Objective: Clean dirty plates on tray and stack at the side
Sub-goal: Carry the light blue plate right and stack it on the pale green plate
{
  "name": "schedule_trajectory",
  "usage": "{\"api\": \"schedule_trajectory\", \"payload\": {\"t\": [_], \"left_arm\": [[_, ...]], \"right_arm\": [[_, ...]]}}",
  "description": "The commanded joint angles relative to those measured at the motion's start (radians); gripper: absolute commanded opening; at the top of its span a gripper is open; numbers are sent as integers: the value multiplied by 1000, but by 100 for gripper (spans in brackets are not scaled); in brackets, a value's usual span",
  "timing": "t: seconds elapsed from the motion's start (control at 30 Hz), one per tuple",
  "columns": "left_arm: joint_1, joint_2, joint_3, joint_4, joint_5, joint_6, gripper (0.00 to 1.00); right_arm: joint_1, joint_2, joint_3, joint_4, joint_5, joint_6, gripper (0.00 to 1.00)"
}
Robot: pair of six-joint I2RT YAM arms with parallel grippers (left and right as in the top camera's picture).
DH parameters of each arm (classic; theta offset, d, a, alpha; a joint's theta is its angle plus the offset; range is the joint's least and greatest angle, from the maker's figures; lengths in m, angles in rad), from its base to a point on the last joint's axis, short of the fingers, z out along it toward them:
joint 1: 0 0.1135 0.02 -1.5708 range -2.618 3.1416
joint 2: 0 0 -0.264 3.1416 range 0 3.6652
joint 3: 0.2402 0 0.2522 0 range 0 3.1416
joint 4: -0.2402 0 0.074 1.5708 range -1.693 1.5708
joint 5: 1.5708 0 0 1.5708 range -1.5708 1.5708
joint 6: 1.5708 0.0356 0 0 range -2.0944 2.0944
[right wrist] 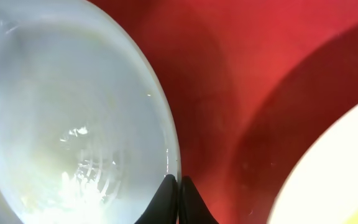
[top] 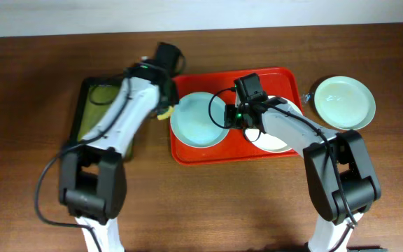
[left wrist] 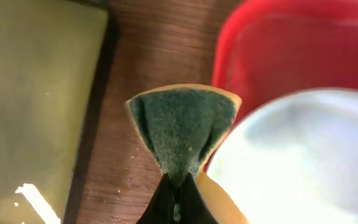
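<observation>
A pale blue-green plate [top: 198, 119] lies at the left of the red tray [top: 215, 154]. My right gripper [top: 231, 119] is shut on its right rim; the right wrist view shows the fingertips [right wrist: 178, 182] pinching the plate's edge [right wrist: 67, 118], with faint smears inside. A cream-white plate [top: 273, 144] lies on the tray, mostly under my right arm; it also shows in the right wrist view [right wrist: 337, 168]. Another pale green plate [top: 344, 102] sits on the table right of the tray. My left gripper [left wrist: 178, 193] is shut on a green-and-yellow sponge [left wrist: 182, 127] at the tray's left rim, beside the plate [left wrist: 303, 155].
A dark tray with an olive-green inside [top: 93, 108] stands left of the red tray, under my left arm; it shows in the left wrist view [left wrist: 30, 93]. A strip of bare wooden table [left wrist: 148, 56] separates the two trays.
</observation>
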Motion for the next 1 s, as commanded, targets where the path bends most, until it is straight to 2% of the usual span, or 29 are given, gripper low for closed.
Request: {"api": "schedule_trajectory", "payload": {"t": [0.0,0.1,0.13,0.27,0.33,0.4,0.5,0.53,0.6,0.67,0.73,0.8,0.9,0.97], "left_arm": [[72,-32,-21,11,111,-6,0],[103,-32,-21,87,110,-5,0],[112,-32,-22,110,101,-5,0],[111,-32,-26,129,72,-5,0],[112,-32,-26,129,72,-5,0],[112,-32,-26,140,72,-5,0],[109,-32,-26,147,74,-5,0],[109,-32,-26,150,73,-5,0],[109,-32,-26,151,83,-5,0],[109,-32,-26,154,89,-5,0],[107,-32,-26,158,89,-5,0],[105,-32,-26,161,89,-5,0],[94,-32,-26,170,89,-5,0],[74,-32,-26,185,88,-5,0]], "right_arm": [[3,-85,3,-8,45,-127,4],[15,-220,55,-132,326,-249,4],[43,-281,75,-162,472,-351,4],[163,-327,77,-138,824,-631,4],[255,-327,77,-48,1043,-801,4],[322,-327,77,69,1182,-970,4],[390,-327,77,192,1280,-1234,4],[403,-327,77,243,1337,-1272,4],[408,-327,77,256,1353,-1266,4],[378,-326,77,230,1353,-1076,4],[291,-326,77,90,1264,-838,4],[150,-336,78,-114,942,-538,4],[-21,-397,95,-159,564,-386,4],[-237,-420,95,-167,331,-301,4]]}}
